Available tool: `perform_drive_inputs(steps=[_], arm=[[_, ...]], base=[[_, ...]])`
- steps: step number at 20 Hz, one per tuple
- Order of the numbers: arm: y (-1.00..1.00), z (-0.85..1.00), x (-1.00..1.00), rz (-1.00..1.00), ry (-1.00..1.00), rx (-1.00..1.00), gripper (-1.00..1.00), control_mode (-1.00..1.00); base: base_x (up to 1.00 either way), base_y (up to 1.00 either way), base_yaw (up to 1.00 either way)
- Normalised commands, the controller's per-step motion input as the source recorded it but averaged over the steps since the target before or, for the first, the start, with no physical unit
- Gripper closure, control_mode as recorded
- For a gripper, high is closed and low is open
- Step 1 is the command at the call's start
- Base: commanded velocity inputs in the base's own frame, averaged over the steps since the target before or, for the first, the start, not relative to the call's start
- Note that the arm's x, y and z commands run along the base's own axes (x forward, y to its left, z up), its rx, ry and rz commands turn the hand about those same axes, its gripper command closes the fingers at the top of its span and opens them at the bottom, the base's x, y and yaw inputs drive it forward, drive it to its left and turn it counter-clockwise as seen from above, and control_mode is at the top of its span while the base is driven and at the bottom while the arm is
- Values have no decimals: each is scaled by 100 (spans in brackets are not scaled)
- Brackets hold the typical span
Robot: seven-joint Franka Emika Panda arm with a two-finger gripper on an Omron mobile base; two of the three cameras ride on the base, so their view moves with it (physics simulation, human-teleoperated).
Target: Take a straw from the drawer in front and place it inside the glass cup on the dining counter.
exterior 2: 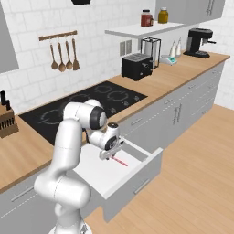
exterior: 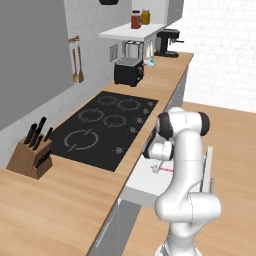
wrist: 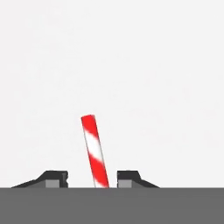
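We see the drawer [exterior 2: 119, 176] pulled out from under the wood bench [exterior 2: 173, 75], w/ its flat grey front panel at approx 4 o'clock of the arm in the right base view. The claw [exterior 2: 106, 156] hangs down inside it, just above the white floor. The straw [exterior 2: 119, 161], red w/ white stripes, lies flat on the drawer floor, running from under the claw out toward 4 o'clock in that view. In the left base view the drawer [exterior: 142, 187] sits at 9 o'clock of the arm's lower body, and we catch the straw [exterior: 167, 169] as a short red sliver beside the claw [exterior: 156, 167].

In the hand view the straw [wrist: 95, 151] rises from between the two dark fingertips [wrist: 54, 178], leaning slightly toward 11 o'clock; its lower end is nearer the fingertip at 5 o'clock. The claw [wrist: 92, 179] stands at a narrow gap, w/ light visible on both sides of the straw, so no contact is seen; we cannot tell if it grips yet.

On the bench: black hob [exterior: 100, 127], knife block [exterior: 31, 157] at 8 o'clock of the hob, toaster [exterior: 129, 71] at approx 12, coffee machine [exterior: 167, 42] further back. Utensils [exterior 2: 64, 55] hang on the wall.
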Motion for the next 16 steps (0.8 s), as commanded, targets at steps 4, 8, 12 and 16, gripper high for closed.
perform_drive_inputs(steps=[4, 8, 12, 16], arm=[[-50, -23, -44, 4, -5, 5, 100, -100], [-40, -17, -30, 3, -2, 4, 100, -100], [-26, -2, -9, 2, -1, 1, 100, -100], [-13, 54, 0, 1, -4, 1, 100, -100]], base=[[0, 0, 0], [0, 0, 0], [0, 0, 0], [0, 0, 0]])
